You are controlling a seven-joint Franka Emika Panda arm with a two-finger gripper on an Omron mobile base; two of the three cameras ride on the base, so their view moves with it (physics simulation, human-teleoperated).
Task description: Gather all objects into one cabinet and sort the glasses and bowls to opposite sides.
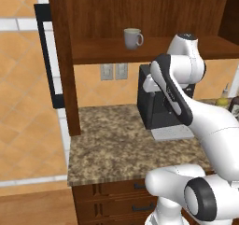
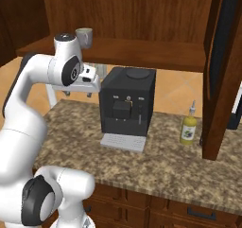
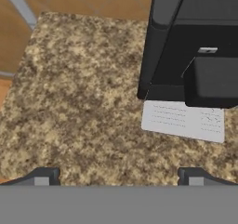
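Yellow bottle (image 2: 189, 129) beside coffee machine (image 2: 126, 100), right base view

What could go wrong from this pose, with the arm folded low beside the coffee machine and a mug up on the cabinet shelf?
The open gripper holds nothing and looks down on the granite counter, close to the black coffee machine. Raising it toward the shelf could knock the wrist against that machine or the shelf's front edge. The grey mug stands alone near the shelf's front, so a clumsy approach could push it off. The yellow bottle by the cabinet's side panel could tip under a wide swing.
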